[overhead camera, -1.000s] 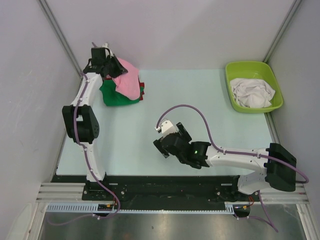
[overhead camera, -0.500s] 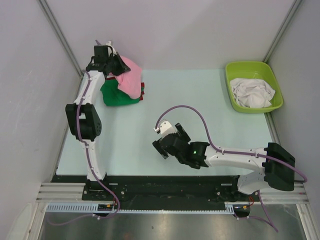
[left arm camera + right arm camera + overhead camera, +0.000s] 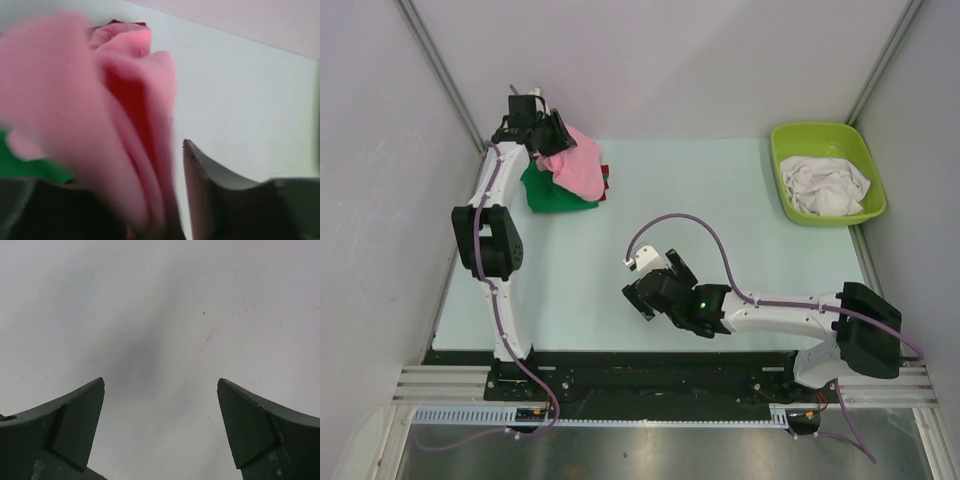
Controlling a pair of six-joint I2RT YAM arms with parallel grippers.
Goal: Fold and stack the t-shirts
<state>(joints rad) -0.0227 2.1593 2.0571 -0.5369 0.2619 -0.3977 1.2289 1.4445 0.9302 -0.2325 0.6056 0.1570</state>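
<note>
At the table's far left corner a crumpled pink t-shirt point(image 3: 578, 168) lies over a green t-shirt point(image 3: 552, 195), and a red t-shirt point(image 3: 605, 181) shows at their right edge. My left gripper point(image 3: 551, 134) hovers at the pink shirt's back edge. In the left wrist view the blurred pink cloth point(image 3: 75, 100) fills the space between the jaws, with a thin gap of table beside the right finger point(image 3: 200, 180); the left finger is hidden. My right gripper point(image 3: 638, 291) is open over bare table point(image 3: 160, 315) in the middle, with nothing between its fingertips point(image 3: 160, 382). White t-shirts point(image 3: 825, 185) lie bunched in a tub.
The lime-green plastic tub point(image 3: 776, 150) stands at the far right corner. Grey walls close in on the left, back and right. A purple cable point(image 3: 680, 216) loops above the right arm.
The left gripper's jaws have parted and the pink t-shirt has sagged lower onto the pile. The right arm has shifted slightly left.
</note>
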